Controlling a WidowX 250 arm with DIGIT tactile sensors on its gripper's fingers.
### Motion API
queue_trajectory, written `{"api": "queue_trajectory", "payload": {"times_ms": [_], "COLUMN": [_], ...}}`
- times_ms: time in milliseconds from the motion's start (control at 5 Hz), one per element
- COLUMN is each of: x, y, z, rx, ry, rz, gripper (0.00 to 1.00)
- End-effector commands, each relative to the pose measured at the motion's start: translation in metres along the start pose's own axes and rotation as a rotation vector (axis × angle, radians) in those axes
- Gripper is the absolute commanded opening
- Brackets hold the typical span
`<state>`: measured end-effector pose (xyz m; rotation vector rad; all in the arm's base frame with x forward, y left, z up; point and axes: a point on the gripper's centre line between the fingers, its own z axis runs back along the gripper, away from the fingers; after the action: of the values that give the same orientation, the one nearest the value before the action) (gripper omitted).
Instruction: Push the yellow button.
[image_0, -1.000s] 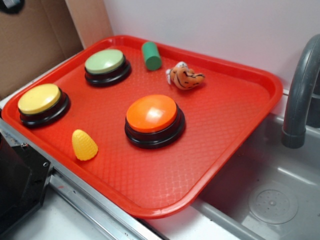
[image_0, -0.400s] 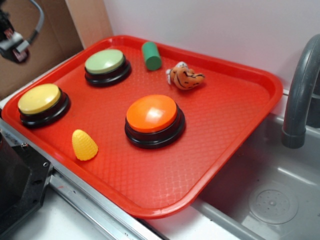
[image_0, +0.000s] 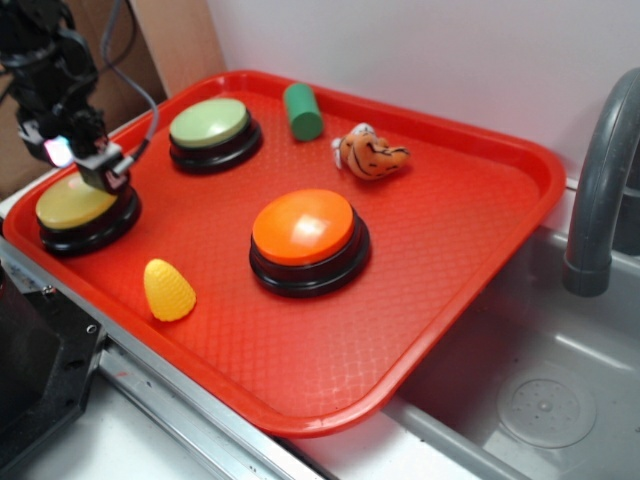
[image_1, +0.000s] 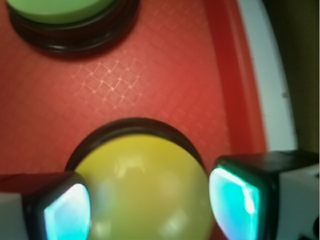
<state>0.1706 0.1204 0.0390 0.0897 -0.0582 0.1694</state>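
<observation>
The yellow button sits at the left corner of the red tray, a glossy domed yellow cap on a wider black base. The gripper hangs right over it, jaws spread wide to either side of the dome and holding nothing, apparently lined up for a downward press. Farther off sits the green button.

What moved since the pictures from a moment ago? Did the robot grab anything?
The robot arm's claw came in from the upper left and dropped down over the round yellow plastic button on its black base. In the wrist view its fingers stand open either side of the yellow cap. It grabbed nothing. The red plastic tray, the orange button and the other toys stayed put.
</observation>
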Motion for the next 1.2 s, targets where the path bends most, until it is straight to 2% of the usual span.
{"api": "queue_trajectory", "payload": {"times_ms": [0, 200, 400, 1000], "x": [-0.008, -0.010, -0.013, -0.010], "y": [0.003, 0.006, 0.012, 0.012], "z": [-0.003, 0.026, 0.047, 0.075], "rx": [0.002, 0.019, 0.012, 0.032], "ry": [0.051, 0.033, 0.002, 0.015], "rz": [0.028, 0.041, 0.085, 0.096], "gripper": [1.00, 1.00, 1.00, 1.00]}}
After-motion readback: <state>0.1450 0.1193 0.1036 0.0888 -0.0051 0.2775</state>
